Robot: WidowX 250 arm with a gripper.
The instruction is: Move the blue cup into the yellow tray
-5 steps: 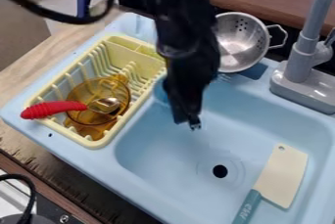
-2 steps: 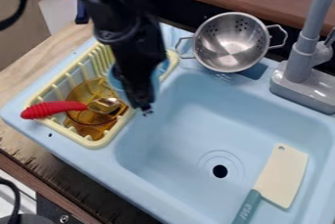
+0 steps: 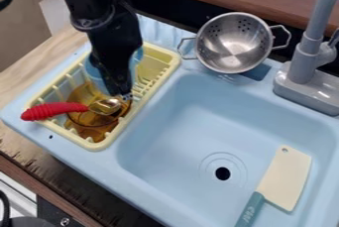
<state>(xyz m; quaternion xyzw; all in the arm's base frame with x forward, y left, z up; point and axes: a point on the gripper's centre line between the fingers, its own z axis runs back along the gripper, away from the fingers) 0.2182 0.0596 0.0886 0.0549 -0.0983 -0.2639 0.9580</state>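
The black gripper [image 3: 126, 95] hangs over the yellow tray from the upper left, shut on the blue cup. Behind it, the blue cup [image 3: 96, 74] shows on either side of the dark fingers, its middle hidden by them. The cup is over the upper-middle part of the yellow tray [image 3: 153, 88], beside the amber bowl; I cannot tell whether it touches the rack.
An amber bowl [image 3: 86, 116] sits in the tray's lower half, with a red-handled utensil [image 3: 54, 111] across it. A metal colander [image 3: 236, 42] stands behind the sink [image 3: 189, 137]. A cleaver [image 3: 285, 177] lies at the right, below the grey faucet [image 3: 306, 60].
The gripper and the blue cup have moved left together, from above the sink's left edge to over the tray. The colander and the tray's upper end have come into fuller view.
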